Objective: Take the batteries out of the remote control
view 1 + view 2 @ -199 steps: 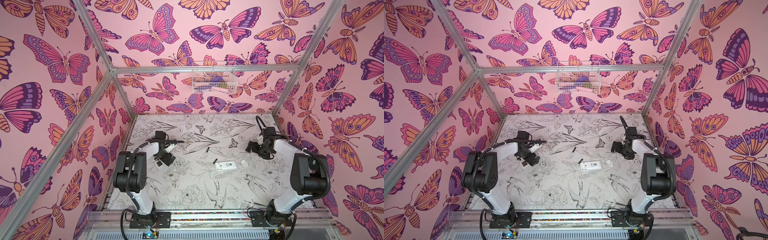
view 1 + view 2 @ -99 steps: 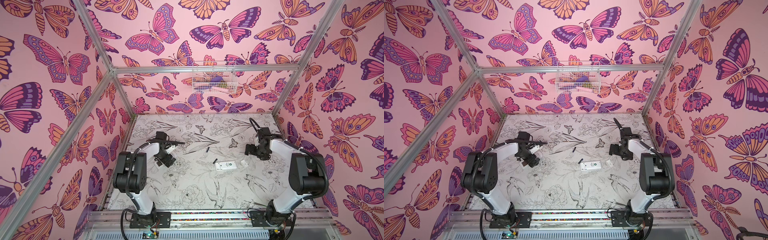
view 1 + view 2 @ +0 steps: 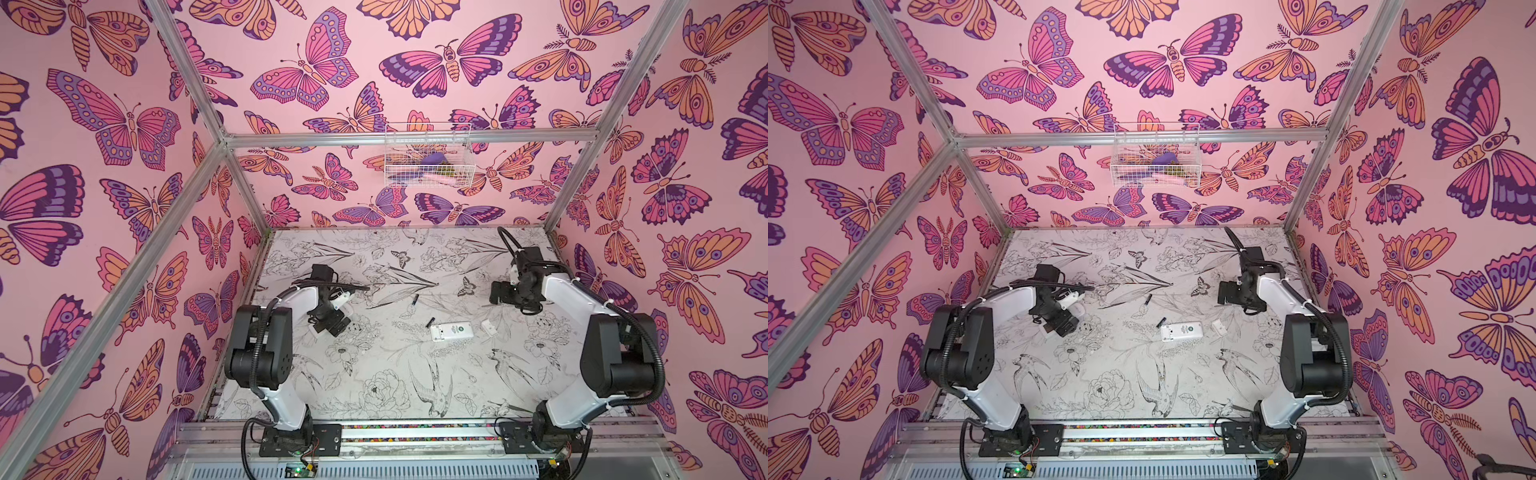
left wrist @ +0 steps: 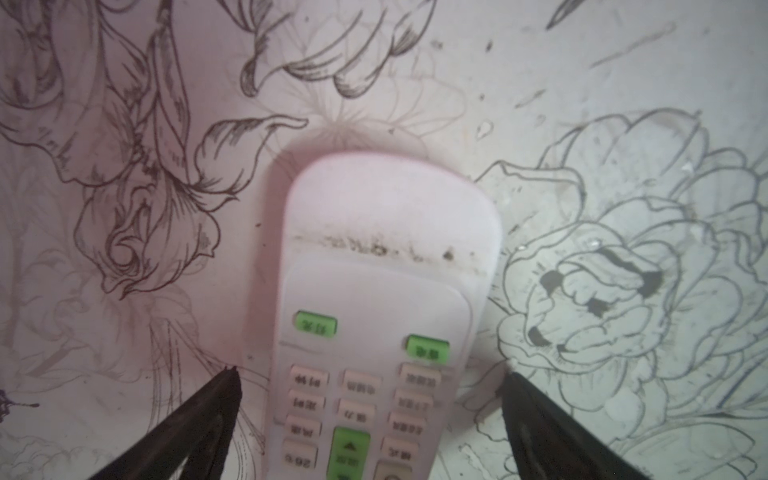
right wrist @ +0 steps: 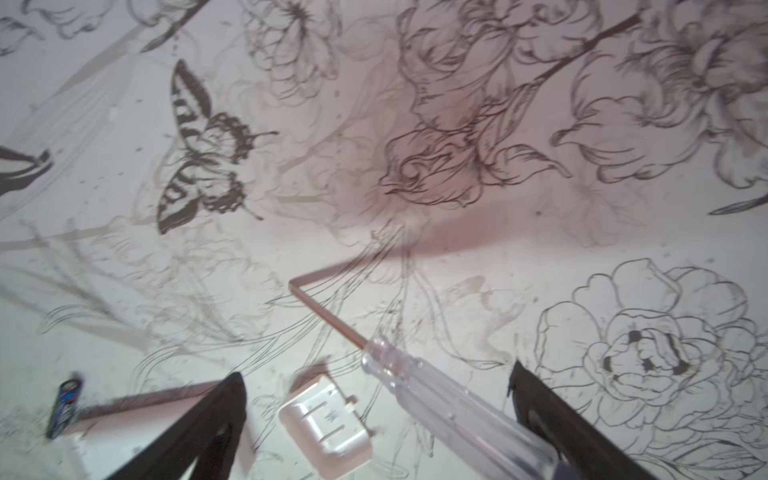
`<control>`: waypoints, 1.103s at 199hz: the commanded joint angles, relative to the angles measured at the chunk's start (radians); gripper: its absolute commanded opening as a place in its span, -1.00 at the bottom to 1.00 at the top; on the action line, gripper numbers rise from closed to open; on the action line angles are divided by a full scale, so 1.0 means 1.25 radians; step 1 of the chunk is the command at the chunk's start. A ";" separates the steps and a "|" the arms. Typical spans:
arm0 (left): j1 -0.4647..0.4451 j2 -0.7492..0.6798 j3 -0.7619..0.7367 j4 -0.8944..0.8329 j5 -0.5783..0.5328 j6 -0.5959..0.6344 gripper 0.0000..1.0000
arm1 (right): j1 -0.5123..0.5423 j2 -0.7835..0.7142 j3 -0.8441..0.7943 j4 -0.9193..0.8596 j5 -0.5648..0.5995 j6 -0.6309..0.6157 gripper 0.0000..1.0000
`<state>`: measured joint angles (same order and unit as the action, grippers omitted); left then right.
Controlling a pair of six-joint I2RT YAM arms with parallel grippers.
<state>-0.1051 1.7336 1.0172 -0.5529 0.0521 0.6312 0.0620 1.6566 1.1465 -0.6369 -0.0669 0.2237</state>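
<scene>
- Left claw (image 4: 370,374) points down, fingers (image 4: 199,415) spread wide either side of a white remote (image 4: 386,270) on the surface (image 4: 623,83).
- Right claw (image 5: 374,382) hovers open and tilted, a clear-handled screwdriver (image 5: 436,395) between its fingers, cover plate (image 5: 324,424) just beside.
- A black battery (image 3: 430,322) lies just beside the middle remote (image 3: 451,331).

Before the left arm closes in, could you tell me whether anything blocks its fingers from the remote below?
Nothing visible: the white remote lies buttons up between the left gripper's open fingers, its battery side facing down.
</scene>
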 commanded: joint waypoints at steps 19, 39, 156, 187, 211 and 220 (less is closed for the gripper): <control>0.002 -0.016 -0.017 -0.019 -0.007 0.009 0.99 | 0.049 0.055 -0.024 0.051 -0.027 0.016 0.98; 0.003 -0.016 -0.015 -0.020 -0.003 0.007 0.99 | 0.039 0.137 0.049 -0.054 -0.020 -0.015 0.99; -0.001 -0.054 -0.022 -0.028 0.003 0.000 0.99 | 0.131 -0.005 0.036 -0.007 0.003 0.013 0.97; 0.000 -0.076 -0.028 -0.027 -0.002 0.013 0.99 | 0.130 0.018 0.056 -0.040 0.015 0.013 0.98; 0.017 -0.116 -0.039 -0.037 0.005 0.010 0.99 | 0.131 -0.015 0.055 -0.046 -0.004 0.012 1.00; 0.032 -0.131 -0.049 -0.037 0.014 0.016 0.99 | 0.130 -0.043 0.040 -0.032 -0.008 0.010 1.00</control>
<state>-0.0998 1.6341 0.9886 -0.5583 0.0525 0.6357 0.2291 1.6772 1.2163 -0.6708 -0.0654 0.2386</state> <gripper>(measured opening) 0.995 0.998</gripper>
